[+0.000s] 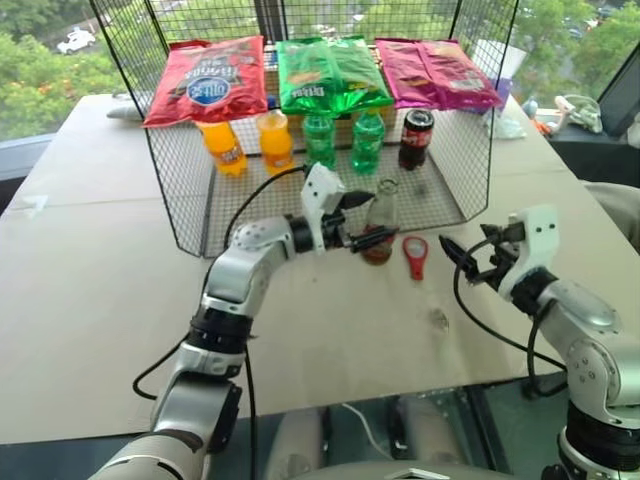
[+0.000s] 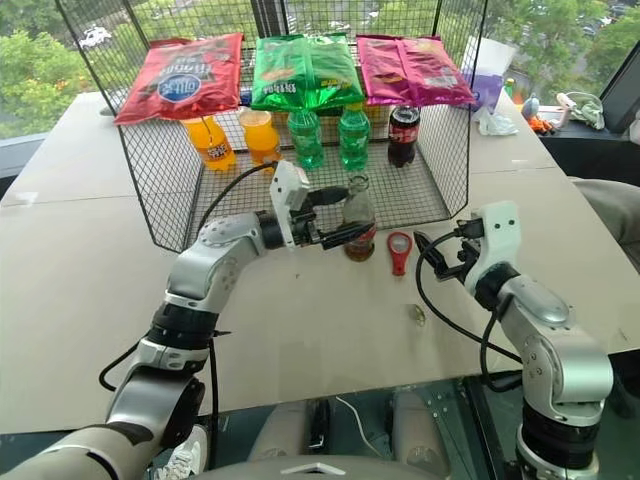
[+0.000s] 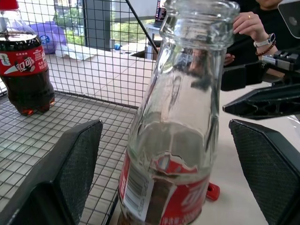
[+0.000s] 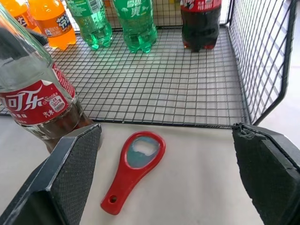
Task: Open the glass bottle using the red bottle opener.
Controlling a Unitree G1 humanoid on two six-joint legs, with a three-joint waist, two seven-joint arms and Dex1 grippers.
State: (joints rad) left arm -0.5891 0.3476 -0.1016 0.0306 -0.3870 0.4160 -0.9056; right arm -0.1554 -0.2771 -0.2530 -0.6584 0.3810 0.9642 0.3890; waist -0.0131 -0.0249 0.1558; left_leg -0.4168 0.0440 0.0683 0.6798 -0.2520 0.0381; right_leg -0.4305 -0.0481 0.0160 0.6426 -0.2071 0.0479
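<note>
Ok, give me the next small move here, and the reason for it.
Probably draw the left gripper straight back from the glass bottle. The bottle's mouth looks uncapped, the fingers stand open on either side without touching the glass, and the red bottle opener lies on the table beside it, under the open right gripper.

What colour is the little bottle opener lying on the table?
Red; the bottle opener shows best in the right wrist view.
</note>
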